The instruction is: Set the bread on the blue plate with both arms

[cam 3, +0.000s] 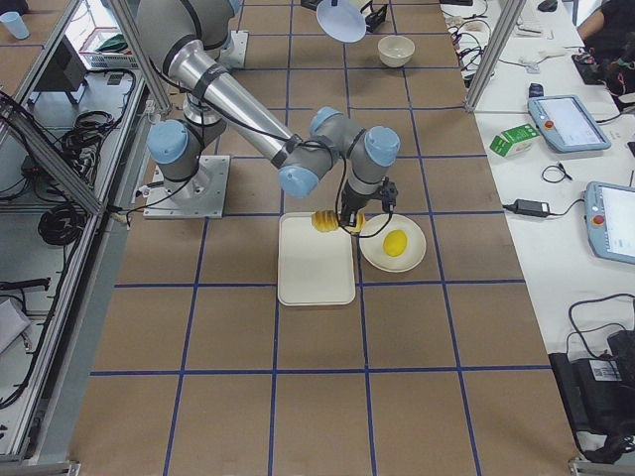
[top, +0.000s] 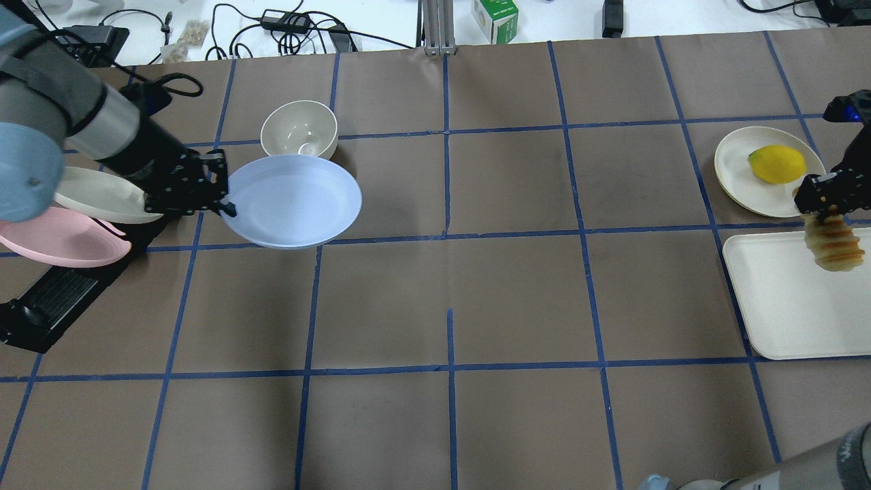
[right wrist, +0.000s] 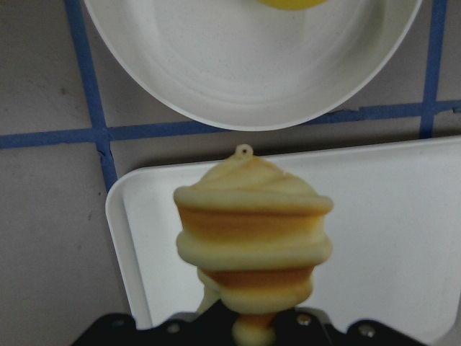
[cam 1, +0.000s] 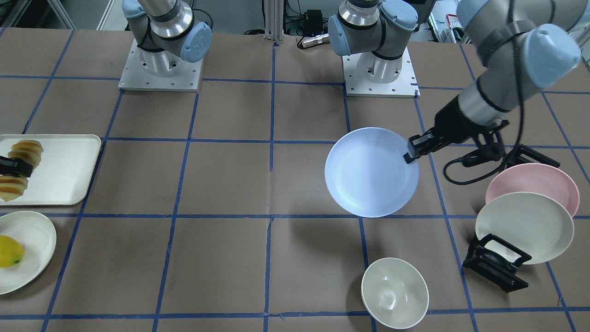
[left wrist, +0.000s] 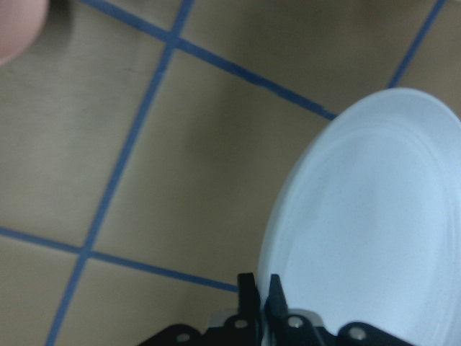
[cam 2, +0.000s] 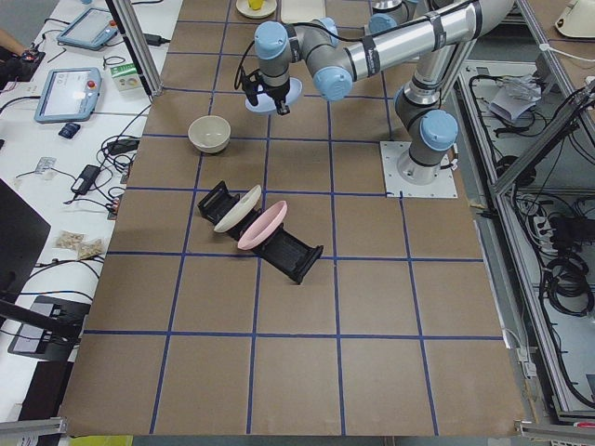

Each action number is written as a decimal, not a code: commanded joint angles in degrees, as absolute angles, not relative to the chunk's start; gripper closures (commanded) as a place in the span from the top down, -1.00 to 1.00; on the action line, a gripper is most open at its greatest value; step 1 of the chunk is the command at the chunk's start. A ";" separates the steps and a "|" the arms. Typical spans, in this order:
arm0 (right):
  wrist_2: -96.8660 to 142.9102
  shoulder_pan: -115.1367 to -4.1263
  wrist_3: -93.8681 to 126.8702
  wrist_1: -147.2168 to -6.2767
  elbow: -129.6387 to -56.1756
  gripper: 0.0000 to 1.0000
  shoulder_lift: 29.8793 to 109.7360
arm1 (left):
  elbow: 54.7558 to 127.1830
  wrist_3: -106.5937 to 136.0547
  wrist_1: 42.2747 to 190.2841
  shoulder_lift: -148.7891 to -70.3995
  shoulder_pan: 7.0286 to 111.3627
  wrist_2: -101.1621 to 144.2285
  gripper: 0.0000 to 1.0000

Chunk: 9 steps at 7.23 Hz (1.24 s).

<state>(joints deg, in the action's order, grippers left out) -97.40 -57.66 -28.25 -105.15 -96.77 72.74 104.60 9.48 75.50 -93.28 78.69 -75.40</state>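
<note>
The pale blue plate [cam 1: 368, 173] is held off the table, tilted, with a shadow below it. My left gripper [cam 1: 411, 154] is shut on its rim; this also shows in the overhead view [top: 221, 197] and in the left wrist view [left wrist: 259, 288]. The ridged golden bread [top: 833, 241] hangs above the white tray [top: 789, 306] at the table's right end. My right gripper [top: 820, 197] is shut on the bread. In the right wrist view the bread [right wrist: 252, 238] points away from the camera, over the tray's corner.
A cream plate [top: 738, 170] with a yellow lemon [top: 777, 164] lies just beyond the tray. A cream bowl [top: 299, 129] stands right behind the blue plate. A pink plate [cam 1: 534, 182] and a cream plate [cam 1: 525, 226] lean in a black rack [cam 1: 495, 265] by the left arm.
</note>
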 commanded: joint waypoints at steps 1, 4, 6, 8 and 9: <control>-96.86 -60.46 -26.98 -97.86 -91.69 -1.00 73.04 | 112.72 26.19 54.24 -98.50 87.27 -71.93 -1.00; -95.10 -63.62 -25.33 -94.22 -89.74 -1.00 74.26 | 117.06 37.34 44.21 -100.64 96.13 -70.22 -1.00; -93.35 -65.12 -23.47 -94.13 -89.74 -1.00 74.79 | 121.79 37.26 39.67 -101.24 96.15 -70.22 -1.00; -90.73 -66.35 -23.21 -94.22 -89.74 -1.00 75.32 | 122.69 37.44 39.11 -102.03 96.24 -70.31 -1.00; -89.31 -69.23 -19.72 -94.13 -89.74 -1.00 75.41 | 122.87 37.96 39.11 -103.52 96.85 -70.23 -0.61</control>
<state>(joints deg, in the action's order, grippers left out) -91.23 -66.64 -22.47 -94.18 -89.74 75.26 122.50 37.52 39.28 -102.18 96.35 -70.26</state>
